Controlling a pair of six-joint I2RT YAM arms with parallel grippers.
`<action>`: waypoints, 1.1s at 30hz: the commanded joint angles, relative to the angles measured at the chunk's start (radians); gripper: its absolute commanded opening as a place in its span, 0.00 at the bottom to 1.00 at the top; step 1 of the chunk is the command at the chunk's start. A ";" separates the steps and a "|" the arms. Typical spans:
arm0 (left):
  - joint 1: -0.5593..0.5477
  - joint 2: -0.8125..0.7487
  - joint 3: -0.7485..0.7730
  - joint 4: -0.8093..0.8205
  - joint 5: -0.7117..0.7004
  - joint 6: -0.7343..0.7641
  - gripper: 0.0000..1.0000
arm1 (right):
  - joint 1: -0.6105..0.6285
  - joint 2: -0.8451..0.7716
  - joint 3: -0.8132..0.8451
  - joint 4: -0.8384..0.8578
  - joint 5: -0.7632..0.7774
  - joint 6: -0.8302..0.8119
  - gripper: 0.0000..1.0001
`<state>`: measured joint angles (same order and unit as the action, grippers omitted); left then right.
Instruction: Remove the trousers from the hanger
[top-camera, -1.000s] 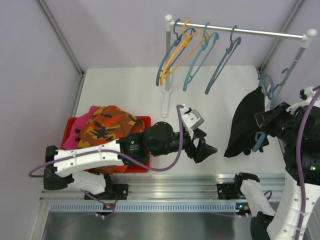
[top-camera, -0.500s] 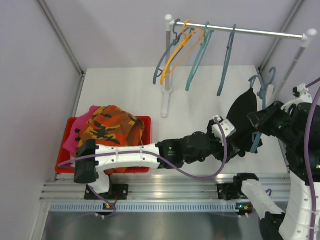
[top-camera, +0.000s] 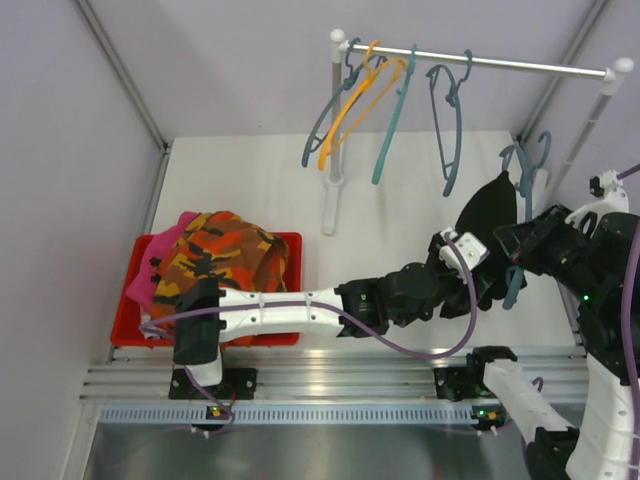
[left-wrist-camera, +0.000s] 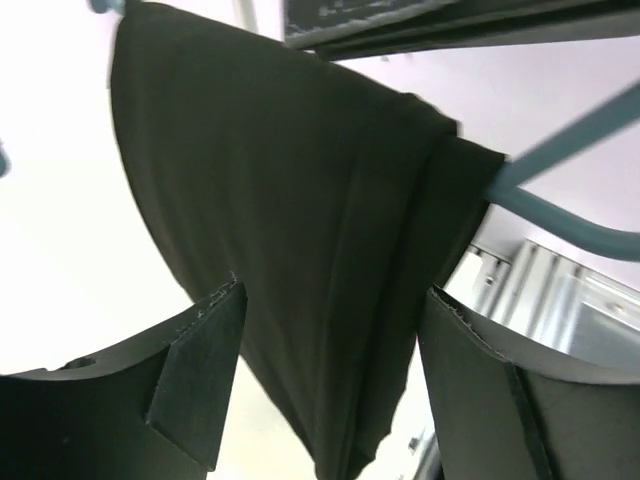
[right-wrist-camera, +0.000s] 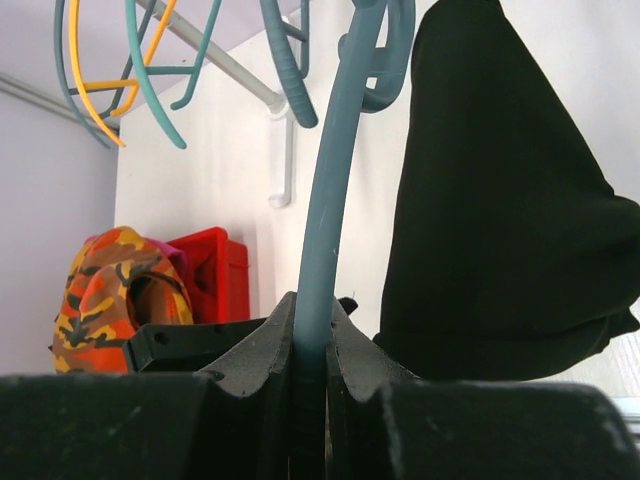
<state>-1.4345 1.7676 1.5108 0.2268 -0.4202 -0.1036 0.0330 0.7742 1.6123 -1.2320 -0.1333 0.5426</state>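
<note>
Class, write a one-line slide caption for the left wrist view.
Open left gripper flanking black trousers draped over a teal hanger.

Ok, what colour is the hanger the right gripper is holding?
Teal-blue. The hanger shows best in the right wrist view.

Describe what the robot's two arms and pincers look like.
The left arm and right arm have white shells and black joints, each trailing a purple cable. The left pincer and right pincer are matte black with broad wedge-shaped fingers.
</note>
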 joint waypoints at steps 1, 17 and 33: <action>0.000 0.015 0.037 0.112 -0.084 0.039 0.72 | 0.019 -0.023 0.066 0.157 -0.005 0.002 0.00; 0.003 0.125 0.109 0.161 -0.189 0.081 0.77 | 0.038 -0.027 0.063 0.166 -0.023 -0.001 0.00; 0.062 0.076 0.080 0.250 -0.107 0.033 0.00 | 0.065 -0.069 -0.023 0.166 0.038 -0.030 0.00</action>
<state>-1.3911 1.9099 1.5879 0.3965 -0.5320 -0.0799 0.0818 0.7383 1.5967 -1.2011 -0.1230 0.5415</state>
